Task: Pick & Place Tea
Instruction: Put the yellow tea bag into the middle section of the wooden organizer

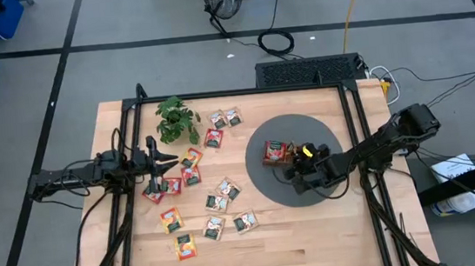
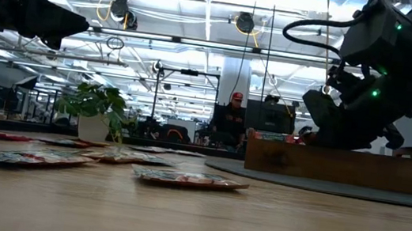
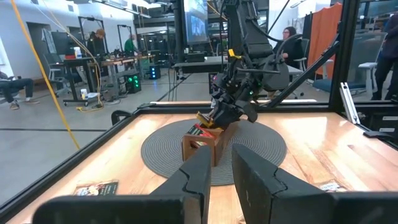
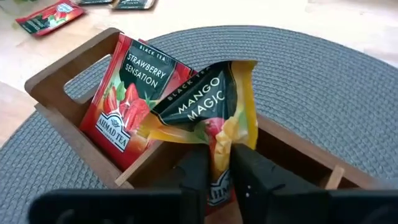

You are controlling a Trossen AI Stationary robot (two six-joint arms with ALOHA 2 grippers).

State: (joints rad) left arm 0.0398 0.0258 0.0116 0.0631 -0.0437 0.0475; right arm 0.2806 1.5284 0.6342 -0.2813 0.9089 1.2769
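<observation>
The right gripper [image 4: 219, 163] hangs low over the wooden tray [image 4: 65, 78], its two dark fingers [image 4: 194, 171] pinching the lower edge of an orange-yellow mango sachet [image 4: 214, 109]. That sachet stands crumpled and tilted above the middle of the tray, leaning against a red strawberry sachet [image 4: 127, 93] which sits upright in the end compartment. The tray rests on a round grey mat [image 1: 296, 155] on the right half of the wooden table [image 1: 300, 240]. From above, the right arm reaches in from the table's right edge, and the red sachet shows at the tray's left end. The left gripper [image 1: 173, 160] hovers above the table on the left, fingers [image 3: 255, 177] drawn close with only a narrow gap between them and nothing held. Below and around it the remaining tea sachets [image 1: 217, 192] lie flat and scattered over the wood, and a small potted plant [image 1: 175, 118] stands near the far edge.
</observation>
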